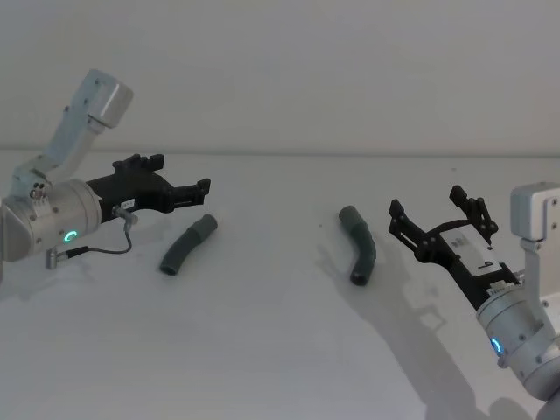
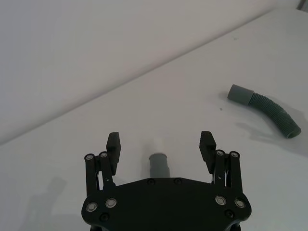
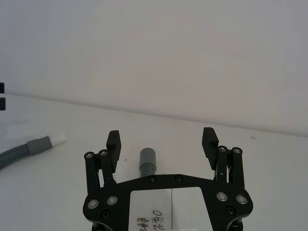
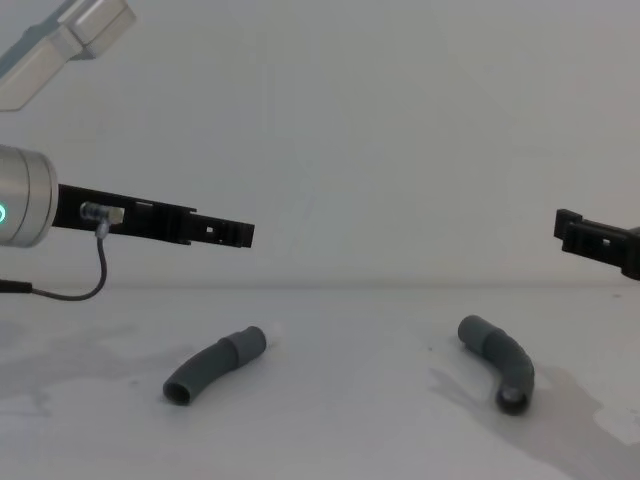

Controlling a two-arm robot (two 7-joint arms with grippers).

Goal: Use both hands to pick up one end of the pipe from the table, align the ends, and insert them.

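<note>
Hidden or cut off: in your left wrist view the gripper's black body covers most of the left pipe piece (image 2: 158, 165), so you see just one grey cuff with a pale tip ahead of it. Your right wrist view likewise hides the right pipe piece (image 3: 147, 161) apart from one upright-looking cuff and a little ribbing. At that view's edge the left piece is cut off, showing its ribbed section, its cuff and its whitish tip (image 3: 58, 138). The chest view crops the right gripper (image 4: 565, 225) at the frame edge.

Writing: a white label (image 3: 171, 209) on the right gripper carries handwritten marks, cropped by the frame edge; you cannot read them reliably.

End effectors: the left gripper (image 1: 175, 173) has its fingers spread wide and holds nothing. From the chest view it hangs above the table (image 1: 280, 350), over and behind the left piece, touching nothing. The right gripper (image 1: 426, 201) is equally spread and empty, raised clear of the table just beside the right piece. A thin cable (image 1: 105, 249) loops from the left wrist.

Pipe: both pieces lie flat on the table, well apart. The left piece (image 1: 186, 244) is below the left gripper and the right piece (image 1: 360, 245) is towards the right gripper.
</note>
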